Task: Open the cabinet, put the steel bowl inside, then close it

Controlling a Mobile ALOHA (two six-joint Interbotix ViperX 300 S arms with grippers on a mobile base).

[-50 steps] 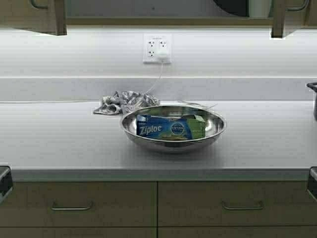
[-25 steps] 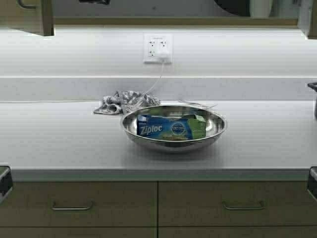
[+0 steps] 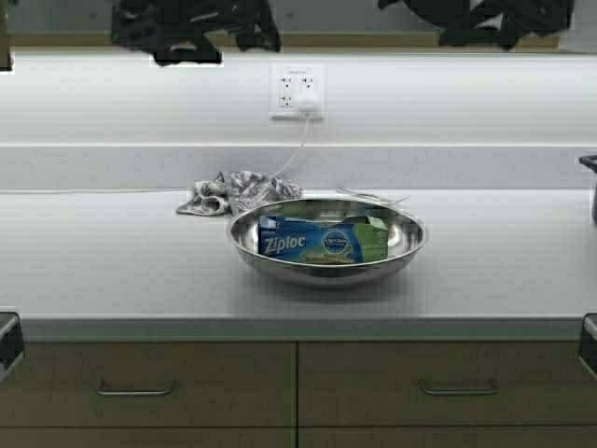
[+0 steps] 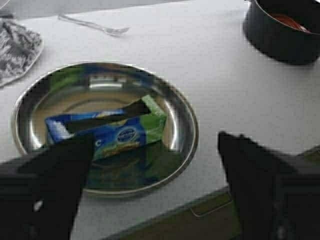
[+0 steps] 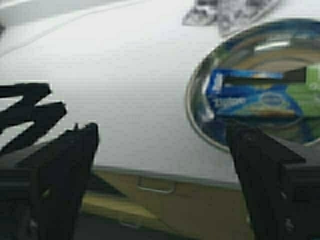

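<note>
Bowl work lies ahead: we see the steel bowl (image 3: 326, 239) untouched on the surface (image 3: 112, 271), left pincer (image 4: 150, 190) and right pincer (image 5: 160, 175) both released, raised high.

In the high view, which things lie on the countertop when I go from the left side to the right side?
Crumpled cloth → steel bowl holding the Ziploc box → dark pot at the right edge.
</note>
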